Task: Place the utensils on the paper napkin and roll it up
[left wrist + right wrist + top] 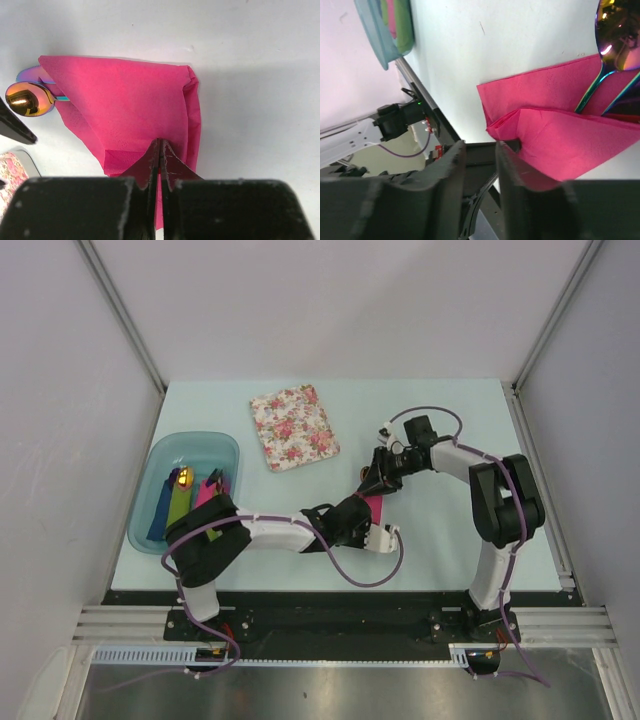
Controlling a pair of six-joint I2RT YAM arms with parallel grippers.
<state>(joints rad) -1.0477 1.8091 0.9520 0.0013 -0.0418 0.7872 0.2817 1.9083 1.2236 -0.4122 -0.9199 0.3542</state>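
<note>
The left tool [160,146] is pinched together on the near edge of the paper napkin [130,105], its two black fingers meeting with a strip of pink sheet between them. The right tool [479,155] has its jaws a little apart, with the tips just at the napkin's folded corner on the opposite side (whether they touch the paper cannot be told). The napkin lies on the pale counter [250,50] with one flap doubled over the utensils [591,91], whose slim handles run in under the fold. The spoon [29,99] sticks out past one corner of the napkin, its gold-red bowl clear of the paper. The second piece [31,75] shows only a purple-blue tip just beside it. Beyond the napkin and to its left lies a floral placemat [293,427], and well to the napkin's left sits a teal tray [150,510] holding coloured rolls [178,508]
</note>
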